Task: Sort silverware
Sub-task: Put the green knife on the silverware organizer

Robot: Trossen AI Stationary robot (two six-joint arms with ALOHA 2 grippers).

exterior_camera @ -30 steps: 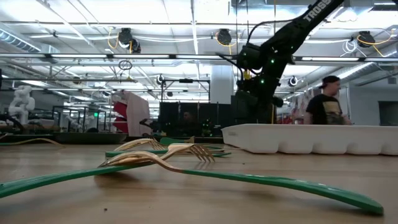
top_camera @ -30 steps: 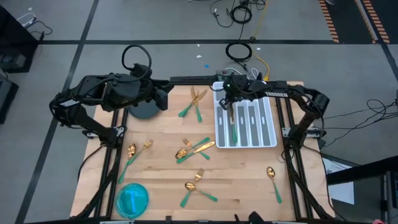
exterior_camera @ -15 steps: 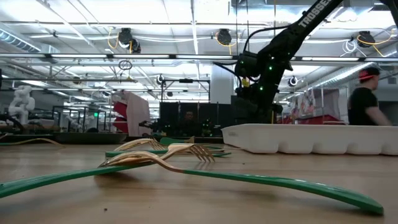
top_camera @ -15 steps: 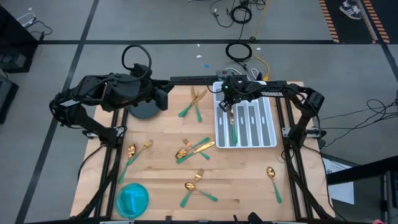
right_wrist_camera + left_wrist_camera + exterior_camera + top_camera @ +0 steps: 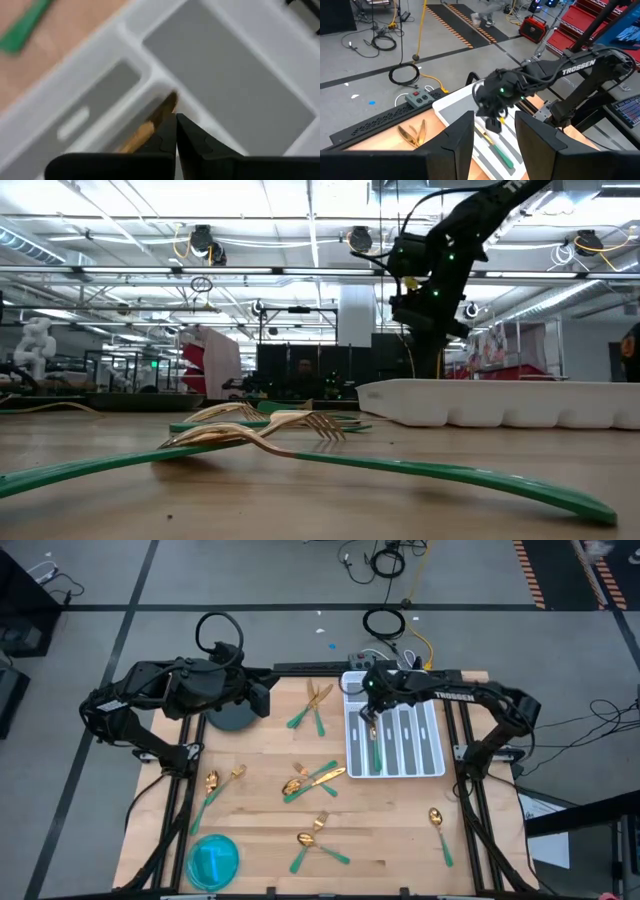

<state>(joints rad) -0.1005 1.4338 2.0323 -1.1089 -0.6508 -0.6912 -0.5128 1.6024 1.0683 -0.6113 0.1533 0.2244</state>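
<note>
The table spreads out under the right claw, which hangs shut and empty over the far end of the white tray. One green-handled piece lies in the tray slot just beneath it. The left claw waits well aside, half open, holding nothing. Beside it sits a dark plate; a blue dish lies far off. Loose silverware is scattered between them, with a lone spoon near the table's front edge.

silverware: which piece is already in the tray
The green-handled piece lying in the white tray's long slot second from the left, under the right gripper. All the others lie out on the wood table.
</note>
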